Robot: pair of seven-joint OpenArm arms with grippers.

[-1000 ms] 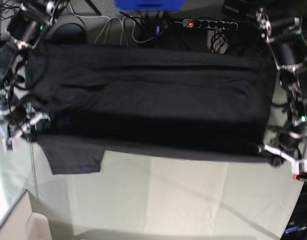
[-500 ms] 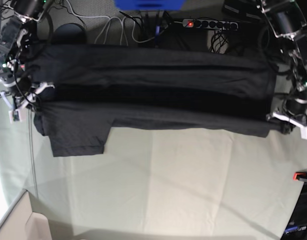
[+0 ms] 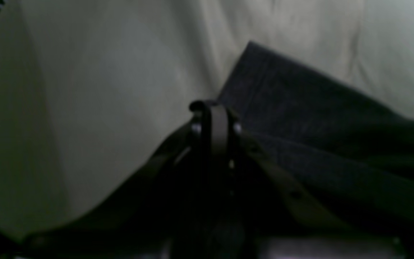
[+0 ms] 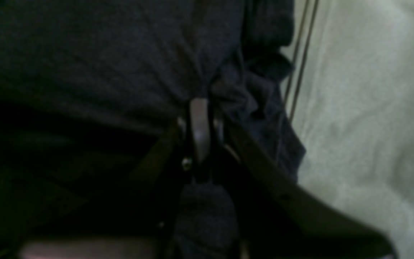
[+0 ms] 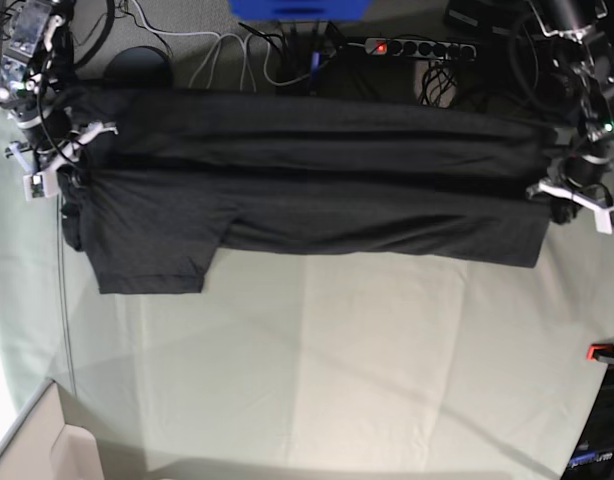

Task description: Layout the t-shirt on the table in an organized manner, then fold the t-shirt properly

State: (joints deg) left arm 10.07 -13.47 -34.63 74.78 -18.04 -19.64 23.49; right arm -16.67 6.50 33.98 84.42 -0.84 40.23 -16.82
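While the left wrist view is dim, the left gripper (image 3: 214, 115) shows its jaws pressed together on an edge of the t-shirt (image 3: 322, 122), which lies over the table (image 3: 84, 90). Seen from the right wrist, the right gripper (image 4: 199, 118) is clamped on bunched t-shirt (image 4: 102, 64) fabric over the table (image 4: 365, 108). From the base, the t-shirt (image 5: 317, 215) stretches as a long band across the table's (image 5: 337, 370) far side, between the right gripper (image 5: 49, 165) and left gripper (image 5: 577, 200). No containers are seen on the table.
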